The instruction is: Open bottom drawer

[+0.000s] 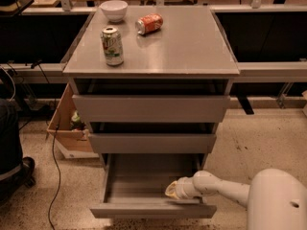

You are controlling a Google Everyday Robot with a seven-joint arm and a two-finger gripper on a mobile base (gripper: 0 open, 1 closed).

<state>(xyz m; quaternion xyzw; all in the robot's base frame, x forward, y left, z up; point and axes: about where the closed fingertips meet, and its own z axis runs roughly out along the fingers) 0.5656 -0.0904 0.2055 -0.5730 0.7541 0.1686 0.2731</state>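
Observation:
The grey cabinet (153,56) has three drawers. The bottom drawer (152,210), the slimmest, is pulled out toward me, and its grey box interior (144,178) shows. The top drawer front (151,108) and middle drawer front (152,143) stand slightly out. My gripper (173,189) reaches in from the right on a white arm (225,190). It sits inside the bottom drawer at its right front corner, just behind the drawer front.
On the cabinet top stand a white bowl (114,9), a green-and-white can (112,45) upright and a red can (149,24) on its side. A cardboard box (67,128) sits on the floor to the left. Cables (53,176) trail on the floor at left.

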